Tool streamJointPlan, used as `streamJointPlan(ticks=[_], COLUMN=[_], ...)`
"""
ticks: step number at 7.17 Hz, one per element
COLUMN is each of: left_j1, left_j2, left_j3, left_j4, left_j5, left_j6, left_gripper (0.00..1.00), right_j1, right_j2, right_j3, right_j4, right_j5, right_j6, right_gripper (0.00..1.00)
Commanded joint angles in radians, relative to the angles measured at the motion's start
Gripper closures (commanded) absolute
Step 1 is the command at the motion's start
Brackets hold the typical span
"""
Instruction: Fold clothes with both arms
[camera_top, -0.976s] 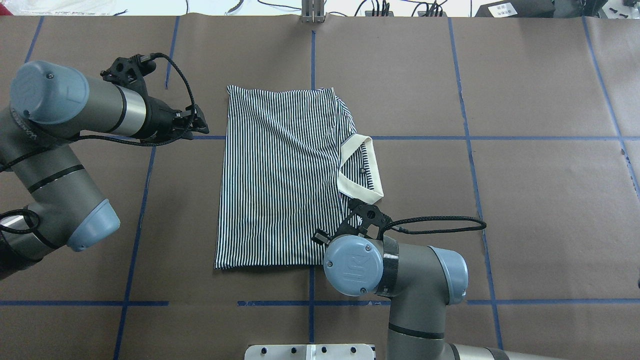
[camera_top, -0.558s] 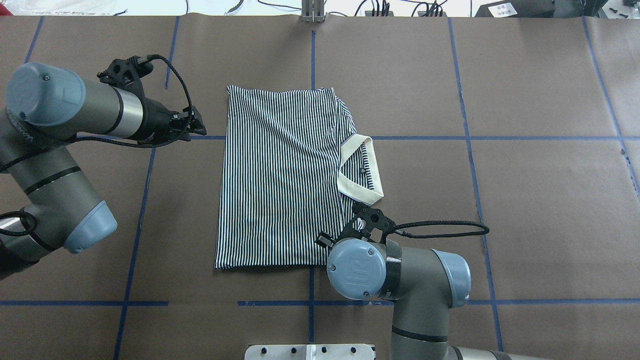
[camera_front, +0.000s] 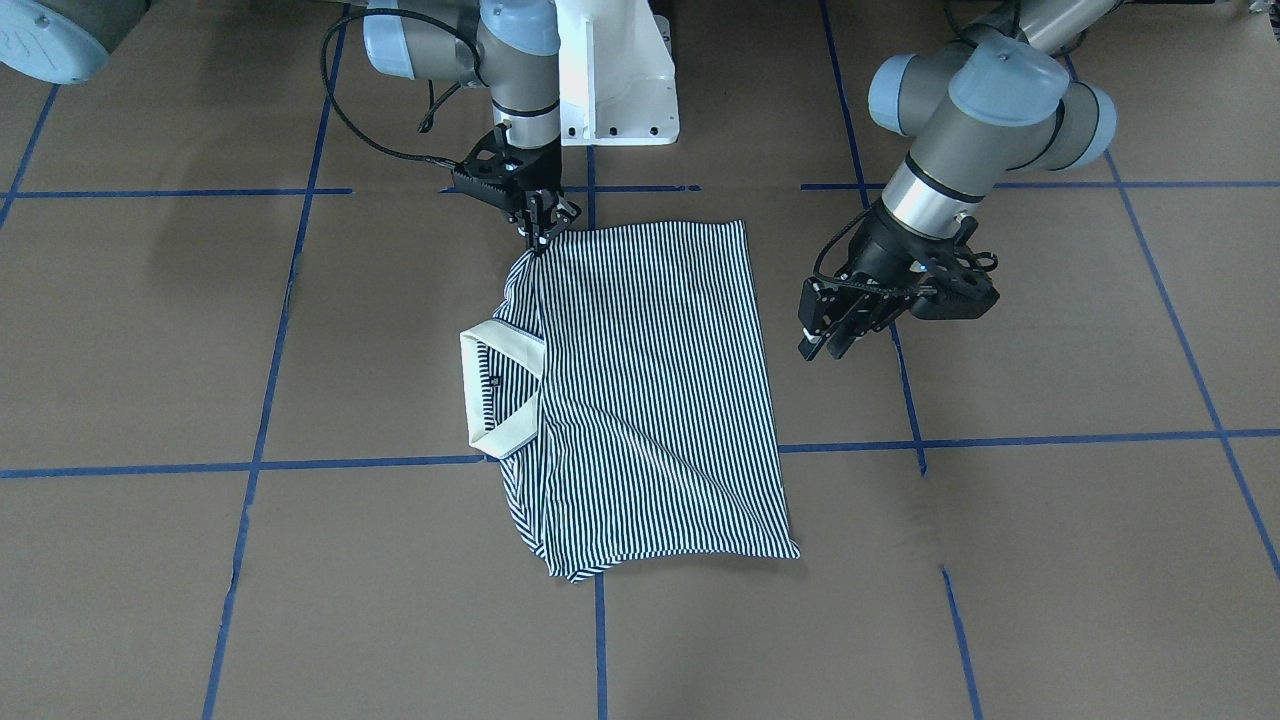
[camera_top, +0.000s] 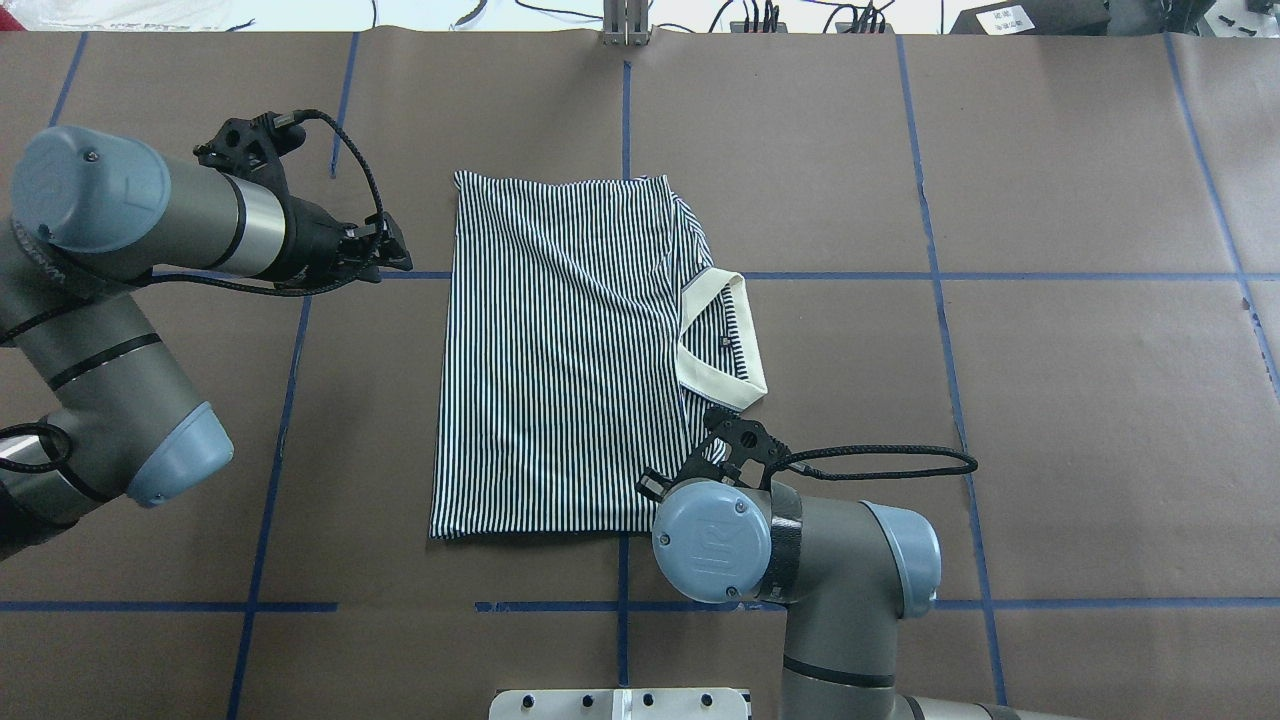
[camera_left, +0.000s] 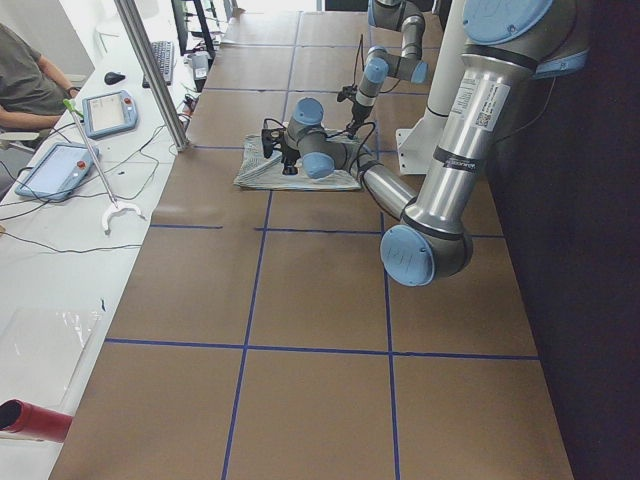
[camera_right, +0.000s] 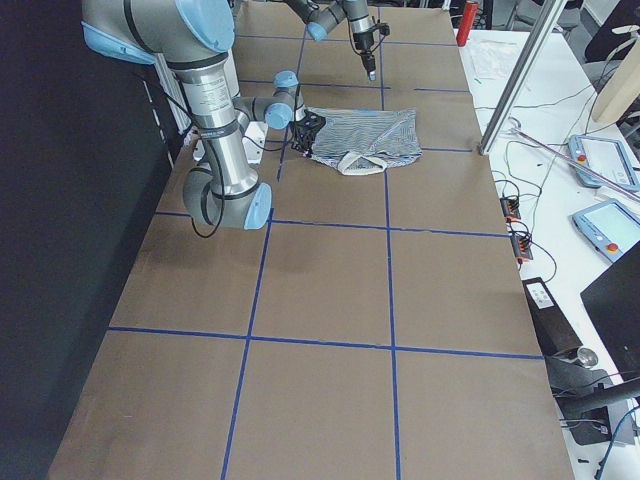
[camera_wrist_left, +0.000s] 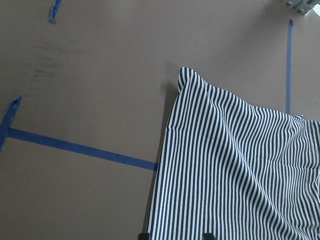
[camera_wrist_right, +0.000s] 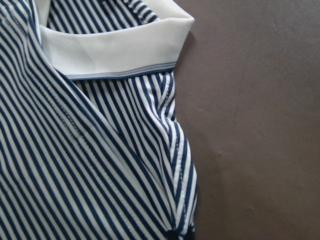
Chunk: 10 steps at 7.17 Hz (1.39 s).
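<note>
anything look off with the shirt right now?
Yes. The polo shirt isn't a clean rectangle: its cream collar juts past the folded edge on the robot's right, and a diagonal wrinkle crosses the body. The right gripper pinches the near corner; the left gripper hangs clear, open.

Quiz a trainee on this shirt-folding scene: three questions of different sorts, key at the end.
1. True or false: the black two-finger left gripper touches the navy-and-white striped polo shirt.
2. The shirt's plain cream collar lies nearest: A) the black right gripper B) the left gripper C) neither, it is midway.
3. Name the gripper that is shut on the shirt.
Key: 1 false, it hangs open beside the shirt. 2 A. 3 the right gripper.
</note>
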Motion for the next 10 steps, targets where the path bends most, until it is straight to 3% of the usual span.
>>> streamJointPlan(ticks=[1, 3, 4, 5, 6, 7, 8, 10], left_j1=[0.002, 0.014, 0.088, 0.207, 0.286, 0.345, 0.430, 0.462], left_j2=[0.000, 0.000, 0.040, 0.092, 0.132, 0.156, 0.158, 0.160], left_j3=[-0.002, -0.032, -0.125, -0.220, -0.250, -0.250, -0.239, -0.201], left_j4=[0.001, 0.013, 0.074, 0.100, 0.099, 0.099, 0.101, 0.099], left_j5=[0.000, 0.002, 0.020, 0.123, 0.177, 0.195, 0.287, 0.302], left_j6=[0.000, -0.084, -0.175, -0.299, -0.378, -0.441, -0.489, -0.508], left_gripper=[0.54, 0.53, 0.51, 0.50, 0.50, 0.50, 0.49, 0.49], right_j1=[0.000, 0.003, 0.003, 0.003, 0.001, 0.001, 0.001, 0.000], right_j2=[-0.002, -0.010, -0.033, -0.035, -0.033, -0.032, -0.030, -0.030], right_j3=[0.024, 0.050, 0.074, 0.082, 0.081, 0.082, 0.081, 0.082], right_j4=[0.000, -0.001, -0.001, -0.001, 0.000, 0.000, -0.001, -0.001], right_j5=[0.003, 0.003, 0.006, 0.006, 0.004, 0.004, 0.004, 0.004], right_j6=[-0.001, -0.003, -0.004, -0.004, -0.003, -0.003, -0.004, -0.003], right_gripper=[1.00, 1.00, 1.00, 1.00, 1.00, 1.00, 1.00, 1.00])
